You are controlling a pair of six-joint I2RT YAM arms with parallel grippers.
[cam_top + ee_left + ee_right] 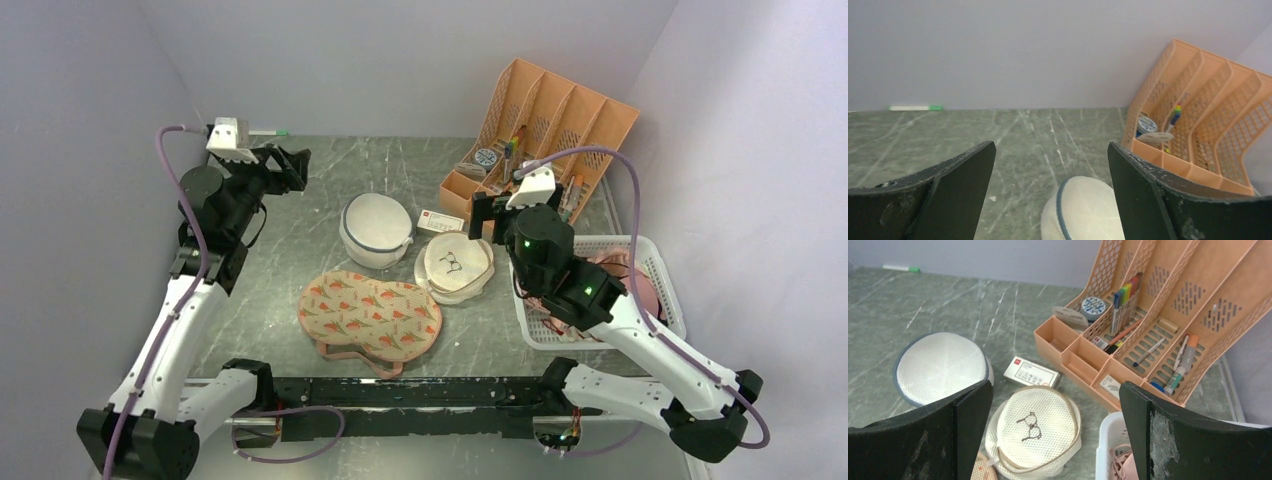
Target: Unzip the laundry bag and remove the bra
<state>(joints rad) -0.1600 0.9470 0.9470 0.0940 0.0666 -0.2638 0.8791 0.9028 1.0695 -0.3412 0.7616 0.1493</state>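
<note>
Beige laundry bag [370, 316]: one; dome mesh bag [377, 230]: one; round bag [455, 265]: one.

No legible text; print on small white box [1030, 372] too small.

Open table [270, 290] left of laundry bag [370, 316], dome mesh bag [377, 232] and round cream bag [455, 265] close behind, white basket [666, 285] at right

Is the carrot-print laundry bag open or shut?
Apparently shut: the laundry bag lies flat, its printed side unbroken, with no lining or contents showing. The zip itself is too small to see.
</note>
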